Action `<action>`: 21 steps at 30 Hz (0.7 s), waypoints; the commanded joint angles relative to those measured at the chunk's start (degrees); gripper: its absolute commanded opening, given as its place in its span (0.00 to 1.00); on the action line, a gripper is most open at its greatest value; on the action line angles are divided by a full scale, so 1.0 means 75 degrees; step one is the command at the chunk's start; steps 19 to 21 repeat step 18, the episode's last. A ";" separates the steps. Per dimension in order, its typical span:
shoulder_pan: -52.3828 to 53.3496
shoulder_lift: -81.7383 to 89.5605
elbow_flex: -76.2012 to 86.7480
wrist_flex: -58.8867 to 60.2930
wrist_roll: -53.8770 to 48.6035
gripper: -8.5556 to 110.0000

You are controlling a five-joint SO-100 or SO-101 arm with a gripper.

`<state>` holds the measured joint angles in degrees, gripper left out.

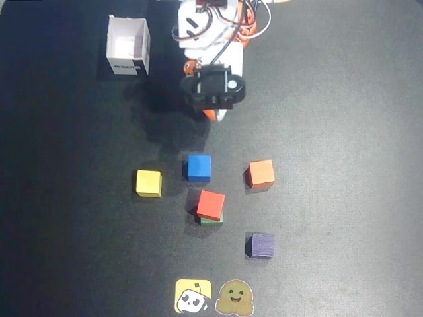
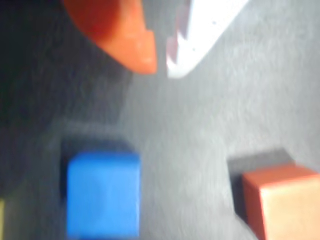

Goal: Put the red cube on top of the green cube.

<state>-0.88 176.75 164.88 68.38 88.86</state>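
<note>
Resting atop the green cube (image 1: 211,222) (mostly hidden), the matte red cube (image 1: 211,204).

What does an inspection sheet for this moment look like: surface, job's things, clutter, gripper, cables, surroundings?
Surface: dark matte table, no spills seen.
Job's things: red cube sits on the green cube, turned slightly askew; only a green sliver shows below it in the overhead view.
Clutter: blue cube, yellow cube, orange cube, purple cube, all apart; open white box upper left; two stickers at the bottom edge.
Gripper: gripper empty, tips nearly together, hanging above the table short of the blue cube.
Cables: wires looped at the arm's base.
Surroundings: nothing seen beyond the table.
</note>
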 commanded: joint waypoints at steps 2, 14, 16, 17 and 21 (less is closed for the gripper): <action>0.0012 0.0059 -0.0035 0.0469 0.0082 0.08; -0.0070 0.0059 -0.0035 0.0574 -0.0258 0.08; -0.0070 0.0059 -0.0035 0.0574 -0.0258 0.08; -0.0070 0.0059 -0.0035 0.0574 -0.0258 0.08; -0.0070 0.0059 -0.0035 0.0574 -0.0258 0.08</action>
